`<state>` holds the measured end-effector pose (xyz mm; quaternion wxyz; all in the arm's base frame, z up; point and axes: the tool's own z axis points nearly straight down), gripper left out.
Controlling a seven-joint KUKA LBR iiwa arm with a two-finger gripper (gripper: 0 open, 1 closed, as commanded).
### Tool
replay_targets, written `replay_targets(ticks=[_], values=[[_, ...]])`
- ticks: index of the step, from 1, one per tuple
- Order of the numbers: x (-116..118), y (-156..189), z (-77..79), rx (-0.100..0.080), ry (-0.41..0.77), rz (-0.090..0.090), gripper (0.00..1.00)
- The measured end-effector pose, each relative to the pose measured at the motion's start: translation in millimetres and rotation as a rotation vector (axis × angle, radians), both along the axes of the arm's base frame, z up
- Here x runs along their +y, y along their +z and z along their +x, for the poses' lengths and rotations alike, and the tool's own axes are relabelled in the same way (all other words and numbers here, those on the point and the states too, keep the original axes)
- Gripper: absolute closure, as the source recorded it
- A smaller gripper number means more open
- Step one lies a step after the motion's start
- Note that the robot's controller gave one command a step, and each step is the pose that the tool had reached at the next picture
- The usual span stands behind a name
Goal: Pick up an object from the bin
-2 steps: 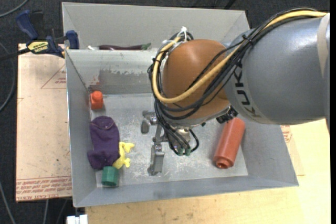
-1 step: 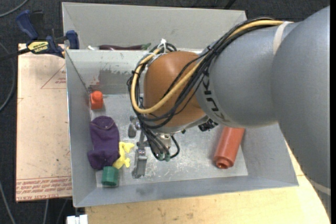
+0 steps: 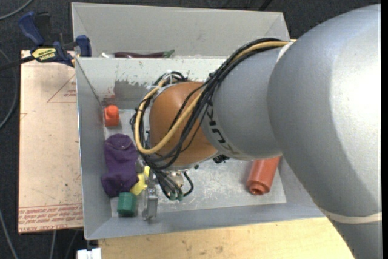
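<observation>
Carefully now: my pincer (image 3: 149, 202) hangs low in the grey bin (image 3: 90, 130), front-left, just beside a green block (image 3: 126, 205), a yellow piece (image 3: 142, 184) and a purple cloth (image 3: 118, 162). Clenched or released, I cannot tell. I'd centre on one thing alone.

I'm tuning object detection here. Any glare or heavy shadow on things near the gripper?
Camera view: no glare on the purple cloth, green block or red cylinder; lighting is soft and even. The cloth's folds go dark beside the gripper; the bin's back wall is brightest.
</observation>
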<state>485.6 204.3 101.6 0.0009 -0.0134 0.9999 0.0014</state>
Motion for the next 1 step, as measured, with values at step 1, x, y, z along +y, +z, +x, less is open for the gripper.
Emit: replay_targets(ticks=[1], values=[[7.4, -26.2, 14.9, -0.008, 0.185, 0.001, 0.00]])
